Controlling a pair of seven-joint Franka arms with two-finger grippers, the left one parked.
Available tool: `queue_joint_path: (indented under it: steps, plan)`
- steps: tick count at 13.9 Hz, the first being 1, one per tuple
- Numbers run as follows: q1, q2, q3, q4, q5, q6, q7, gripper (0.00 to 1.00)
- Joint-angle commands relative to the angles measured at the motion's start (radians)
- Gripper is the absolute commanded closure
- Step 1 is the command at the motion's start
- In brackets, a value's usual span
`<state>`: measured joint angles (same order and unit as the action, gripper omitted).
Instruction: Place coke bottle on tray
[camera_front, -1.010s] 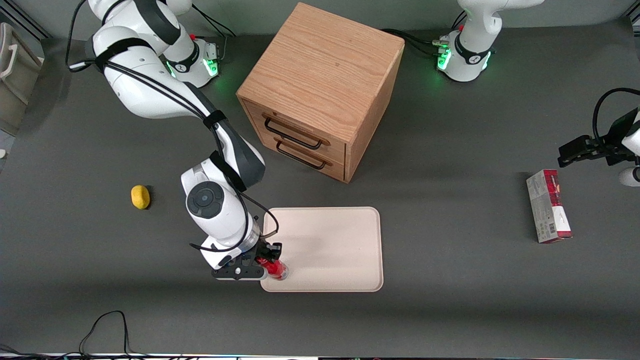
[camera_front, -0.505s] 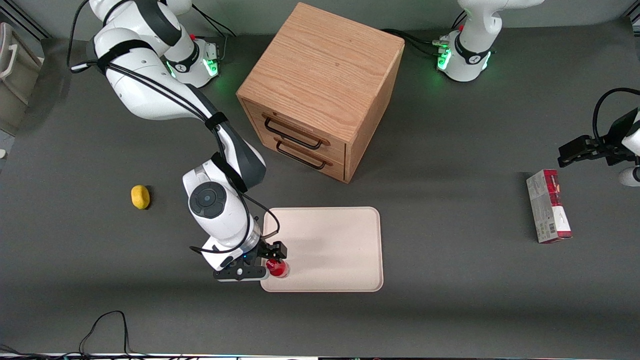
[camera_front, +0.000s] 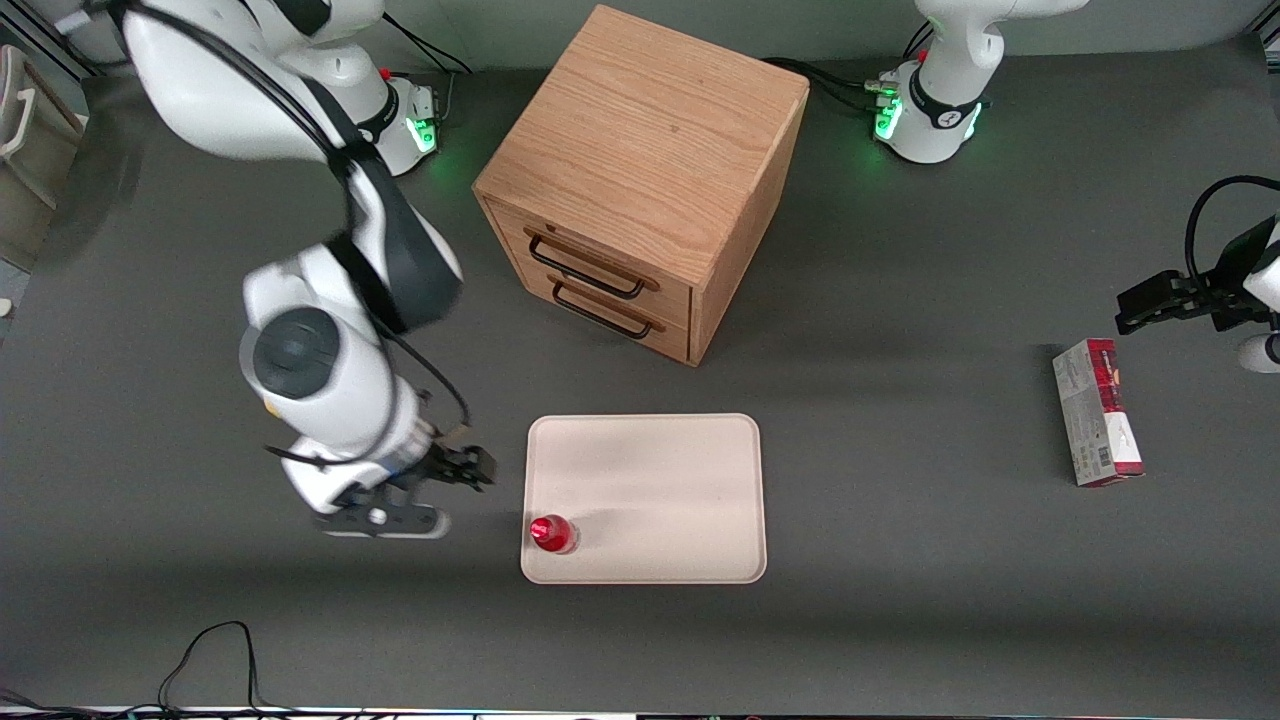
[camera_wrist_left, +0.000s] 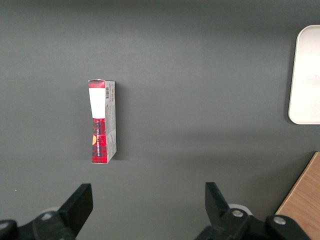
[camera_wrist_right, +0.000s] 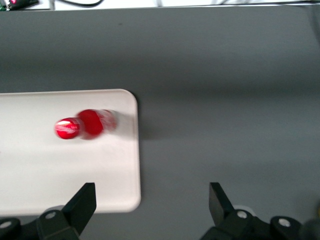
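The coke bottle (camera_front: 552, 534) stands upright on the beige tray (camera_front: 660, 500), in the tray's corner nearest the front camera on the working arm's side. It also shows in the right wrist view (camera_wrist_right: 85, 124), on the tray (camera_wrist_right: 60, 170). My gripper (camera_front: 470, 470) is open and empty, raised above the bare table beside the tray, apart from the bottle. In the right wrist view the gripper (camera_wrist_right: 152, 200) hangs over the tray's rounded corner and the grey table.
A wooden two-drawer cabinet (camera_front: 640, 180) stands farther from the front camera than the tray. A red-and-grey carton (camera_front: 1097, 412) lies toward the parked arm's end; it also shows in the left wrist view (camera_wrist_left: 102, 121). The working arm's links (camera_front: 330, 380) hang over the table beside the tray.
My gripper has let go of the bottle, risen and drawn away from the tray toward the working arm's end. The bottle now stands alone on the tray.
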<state>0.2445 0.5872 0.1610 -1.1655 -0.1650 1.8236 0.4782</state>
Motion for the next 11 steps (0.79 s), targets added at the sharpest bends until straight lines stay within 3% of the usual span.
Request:
queue_joint_path:
  steps: [1,5,8,11]
  plan:
    - [0.001,-0.254,-0.109,-0.236,0.090,-0.062,-0.091,0.00]
    - [0.004,-0.530,-0.248,-0.463,0.168,-0.113,-0.185,0.00]
    - [0.001,-0.690,-0.340,-0.620,0.170,-0.113,-0.318,0.00]
    - [0.001,-0.743,-0.365,-0.634,0.170,-0.147,-0.337,0.00]
